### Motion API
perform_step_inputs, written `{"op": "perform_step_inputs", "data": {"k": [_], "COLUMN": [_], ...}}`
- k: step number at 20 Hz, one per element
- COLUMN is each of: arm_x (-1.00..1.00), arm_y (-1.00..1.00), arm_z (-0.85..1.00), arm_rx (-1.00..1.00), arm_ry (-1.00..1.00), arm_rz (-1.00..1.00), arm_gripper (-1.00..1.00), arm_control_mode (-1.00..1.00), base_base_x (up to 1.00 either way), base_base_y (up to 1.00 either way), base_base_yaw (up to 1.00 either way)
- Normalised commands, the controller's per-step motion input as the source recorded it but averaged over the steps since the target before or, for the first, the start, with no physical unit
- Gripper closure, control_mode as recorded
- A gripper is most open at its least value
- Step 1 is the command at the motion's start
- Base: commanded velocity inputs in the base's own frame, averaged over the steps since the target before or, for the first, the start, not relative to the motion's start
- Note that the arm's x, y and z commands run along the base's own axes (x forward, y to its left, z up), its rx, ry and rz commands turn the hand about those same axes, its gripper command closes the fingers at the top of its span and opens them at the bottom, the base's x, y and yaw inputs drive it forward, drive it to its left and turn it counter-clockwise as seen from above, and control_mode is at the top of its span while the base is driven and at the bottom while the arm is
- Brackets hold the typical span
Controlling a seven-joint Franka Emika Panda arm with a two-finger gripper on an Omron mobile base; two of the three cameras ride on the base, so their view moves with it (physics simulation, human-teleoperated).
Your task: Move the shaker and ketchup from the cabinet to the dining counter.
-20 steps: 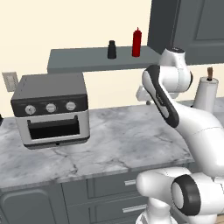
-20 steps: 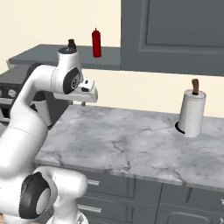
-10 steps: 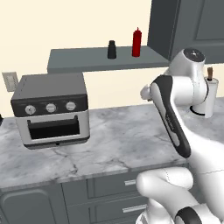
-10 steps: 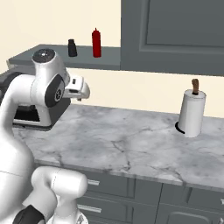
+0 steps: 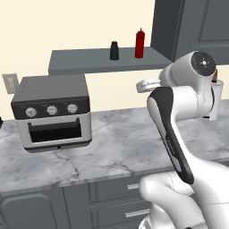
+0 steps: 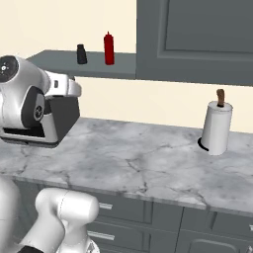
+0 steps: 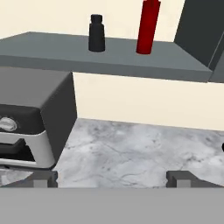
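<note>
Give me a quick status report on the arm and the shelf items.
Tool open, empty, above the marble worktop. Shaker and ketchup upright on the cabinet shelf, untouched. Toaster oven sits below the shelf, beside the path.

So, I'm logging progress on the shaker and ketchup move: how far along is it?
Nothing looks delivered yet. The shaker and the ketchup both stand upright on the cabinet shelf, apart from each other. In hand: nothing; the hand is open, over the marble worktop, facing the shelf. Left: both grasps and both carries.
</note>
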Motion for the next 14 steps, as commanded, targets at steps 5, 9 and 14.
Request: {"op": "perform_step_inputs", "data": {"k": [5, 9, 14], "arm_x": [0.0, 0.05, 0.32], "arm_y": [0.35, 0.31, 0.22], "arm_z": [0.87, 0.71, 0.39], "arm_rx": [0.0, 0.0, 0.0], "arm_ry": [-0.02, -0.05, -0.08], "arm_rz": [0.0, 0.0, 0.0], "arm_gripper": [-1.0, -1.0, -1.0], "arm_control_mode": [-1.0, -1.0, -1.0], "base_base_x": [0.0, 0.0, 0.0], "base_base_y": [0.0, 0.0, 0.0], "base_base_yaw": [0.0, 0.0, 0.0]}}
